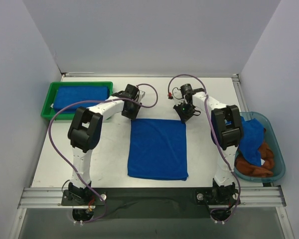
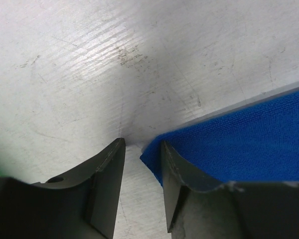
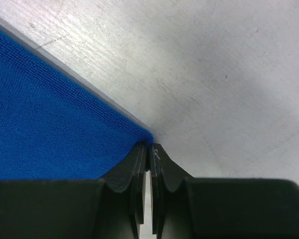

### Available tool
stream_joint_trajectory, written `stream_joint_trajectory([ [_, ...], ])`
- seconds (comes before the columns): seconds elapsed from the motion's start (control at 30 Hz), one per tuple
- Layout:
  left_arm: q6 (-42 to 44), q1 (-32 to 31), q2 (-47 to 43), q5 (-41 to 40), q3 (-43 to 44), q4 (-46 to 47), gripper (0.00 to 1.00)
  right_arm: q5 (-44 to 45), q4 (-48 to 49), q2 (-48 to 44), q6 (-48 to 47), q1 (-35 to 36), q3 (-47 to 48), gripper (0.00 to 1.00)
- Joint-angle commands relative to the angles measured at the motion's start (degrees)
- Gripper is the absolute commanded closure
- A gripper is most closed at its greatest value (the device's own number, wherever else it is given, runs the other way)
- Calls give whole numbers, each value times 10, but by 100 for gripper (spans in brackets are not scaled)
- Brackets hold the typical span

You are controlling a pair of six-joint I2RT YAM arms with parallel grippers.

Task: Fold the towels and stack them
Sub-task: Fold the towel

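I see bare counter on both sides of the flat blue towel. The green tray blocks the far left, the teal bin the right edge.

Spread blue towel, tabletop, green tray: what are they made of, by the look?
Blue towel: cloth, likely terry or microfibre; fine matte nap up close.
Tabletop: probably coated or painted metal; off-white, dull sheen, scratches and scuffs.
Green tray: likely moulded plastic; even colour, smooth rim, too small to be sure.
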Motion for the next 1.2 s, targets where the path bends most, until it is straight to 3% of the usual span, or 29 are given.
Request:
stream_joint_trajectory([
  [0.0, 31, -6, 8, -34, -25, -43, 57, 41, -42, 18, -12, 0, 2, 99],
  [0.1, 29, -10, 16, -32, -28, -46, 63, 42, -41, 18, -13, 0, 1, 99],
  [0.23, 24, -10, 23, -34, -29, -54, 78, 42, -42, 19, -14, -1, 1, 100],
  [0.6, 33, -6, 16, -42, -21, -56, 100, 51, -41, 20, -15, -1, 6, 100],
  [0.83, 48, -6, -32, -69, -4, -40, 100, 58, -13, -24, 1, -5, 6, 100],
  [1.17, 49, -6, -162, -125, -13, 61, 100, 108, 49, -143, 22, -3, 7, 100],
])
